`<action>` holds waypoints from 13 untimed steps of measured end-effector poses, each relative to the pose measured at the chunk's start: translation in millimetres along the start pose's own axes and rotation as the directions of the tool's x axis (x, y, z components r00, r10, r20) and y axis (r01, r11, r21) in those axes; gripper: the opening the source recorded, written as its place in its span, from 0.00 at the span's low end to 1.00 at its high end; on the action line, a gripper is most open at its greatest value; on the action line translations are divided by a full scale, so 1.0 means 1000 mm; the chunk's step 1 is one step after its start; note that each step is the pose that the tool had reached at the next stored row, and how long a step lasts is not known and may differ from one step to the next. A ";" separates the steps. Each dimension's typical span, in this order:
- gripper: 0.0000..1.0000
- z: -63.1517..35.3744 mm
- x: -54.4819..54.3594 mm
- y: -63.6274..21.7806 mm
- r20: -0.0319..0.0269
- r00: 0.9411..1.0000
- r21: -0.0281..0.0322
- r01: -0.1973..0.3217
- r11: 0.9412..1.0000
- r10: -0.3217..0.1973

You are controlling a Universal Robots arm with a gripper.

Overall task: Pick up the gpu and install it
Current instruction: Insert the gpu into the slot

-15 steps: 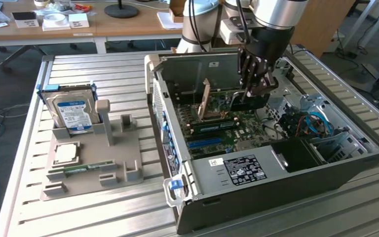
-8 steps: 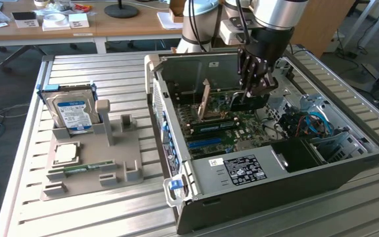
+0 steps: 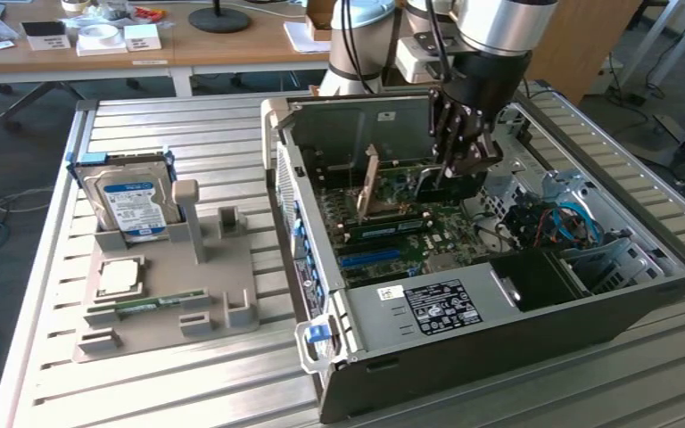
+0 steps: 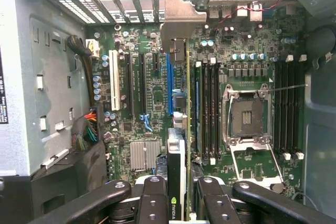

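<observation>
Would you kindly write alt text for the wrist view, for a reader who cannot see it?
The hand grips the gpu edge-on over the green motherboard inside an open computer case, with the card's silver end bracket at its far end. Beside the card lie black memory slots and an empty processor socket.

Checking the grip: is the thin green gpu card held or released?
Held: the end effector is closed on the thin green gpu card, edge-on.
</observation>
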State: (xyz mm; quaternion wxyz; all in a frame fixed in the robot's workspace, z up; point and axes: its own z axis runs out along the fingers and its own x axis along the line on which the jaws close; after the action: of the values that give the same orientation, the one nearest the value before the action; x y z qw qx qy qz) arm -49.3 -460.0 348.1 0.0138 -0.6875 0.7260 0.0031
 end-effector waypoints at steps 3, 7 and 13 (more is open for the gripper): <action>0.27 0.0036 0.001 0.0002 0.000 1.000 0.000 0.000 1.000 0.000; 0.27 0.0109 0.001 0.0009 0.000 1.000 0.000 0.000 1.000 0.000; 0.27 0.0201 0.001 0.0016 0.000 1.000 0.000 0.000 1.000 0.000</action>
State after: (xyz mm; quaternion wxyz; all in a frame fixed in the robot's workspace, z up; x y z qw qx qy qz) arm -50.7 -460.8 328.0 0.0138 -0.6875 0.7261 0.0031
